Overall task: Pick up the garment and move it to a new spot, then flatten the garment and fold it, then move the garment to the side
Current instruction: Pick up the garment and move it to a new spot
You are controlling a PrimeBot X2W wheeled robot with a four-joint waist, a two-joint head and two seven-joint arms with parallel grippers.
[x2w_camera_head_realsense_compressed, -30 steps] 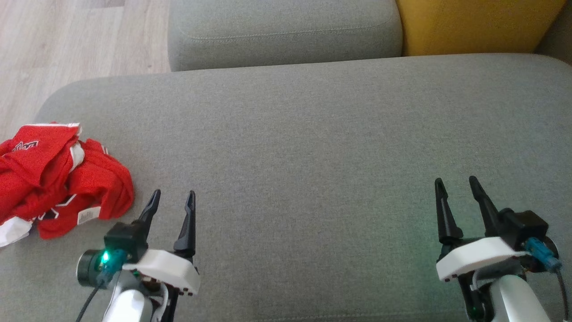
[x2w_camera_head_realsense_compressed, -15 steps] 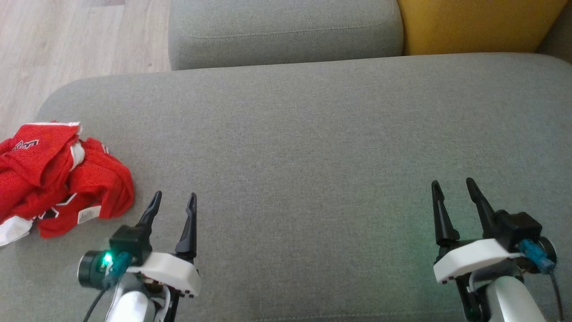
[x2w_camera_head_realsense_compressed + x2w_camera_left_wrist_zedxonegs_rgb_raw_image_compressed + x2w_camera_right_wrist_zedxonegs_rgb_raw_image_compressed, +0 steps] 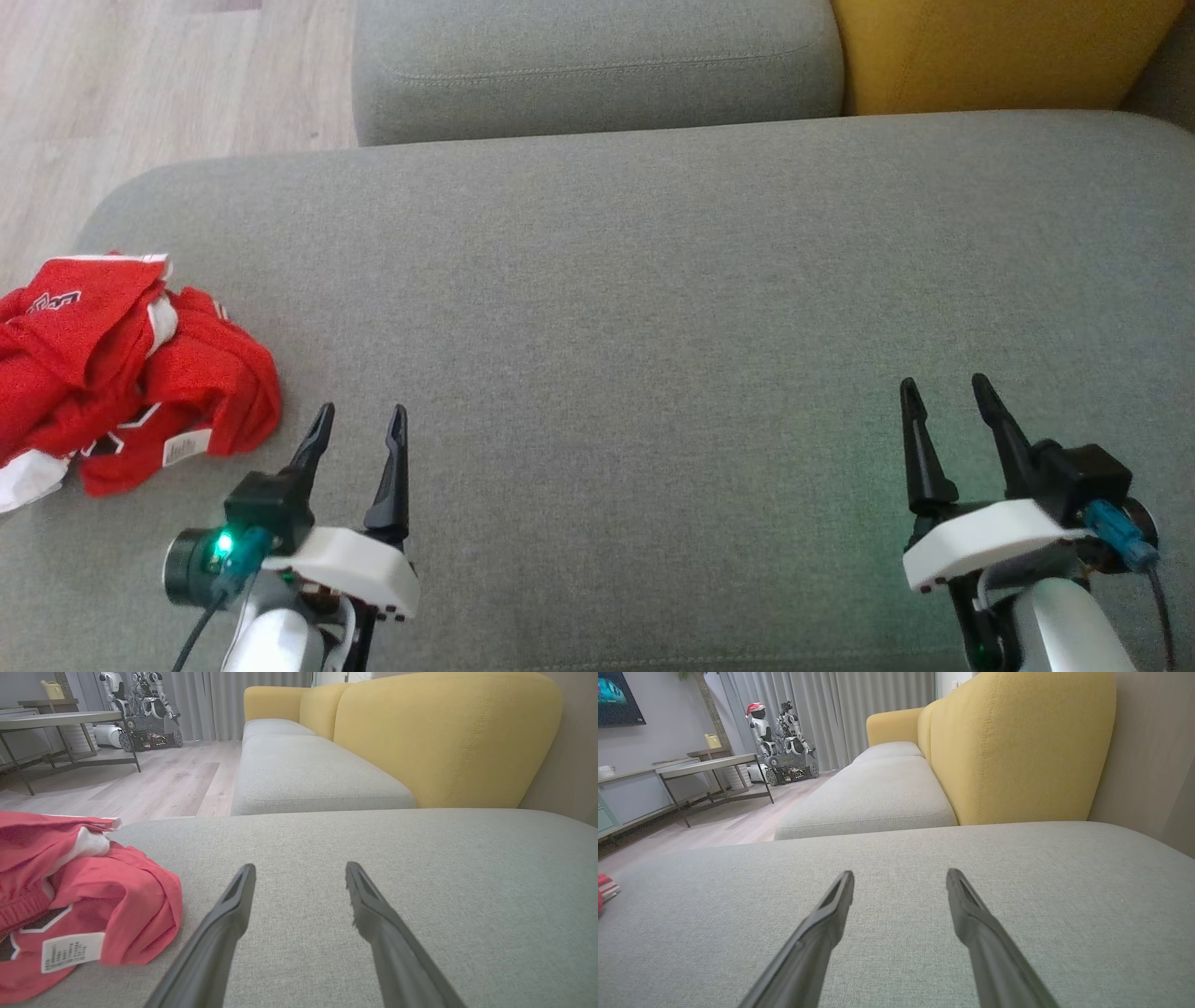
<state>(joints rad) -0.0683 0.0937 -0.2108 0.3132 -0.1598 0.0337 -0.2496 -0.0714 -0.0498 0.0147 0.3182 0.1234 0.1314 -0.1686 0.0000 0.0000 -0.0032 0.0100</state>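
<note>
The garment [image 3: 131, 373], a red T-shirt with white patches and a small white tag, lies crumpled at the left edge of the grey sofa cushion [image 3: 635, 299]. In the left wrist view the garment [image 3: 84, 900] sits just left of my own fingers. My left gripper [image 3: 362, 414] hovers open over bare cushion a little right of the heap, holding nothing. Far to the right, my right gripper [image 3: 943, 386] is also open and holds nothing. A striped corner of the garment [image 3: 603, 887] peeks in at the left edge of the right wrist view.
A second grey seat cushion [image 3: 597, 70] lies beyond the near one, with a yellow backrest [image 3: 990, 51] at the far right. Wooden floor [image 3: 140, 84] lies past the cushion's left end. A metal-legged table [image 3: 714, 765] and another robot [image 3: 784, 742] stand across the room.
Both grippers have drifted slightly lower in the head view. The garment has not moved and both grippers stay open.
</note>
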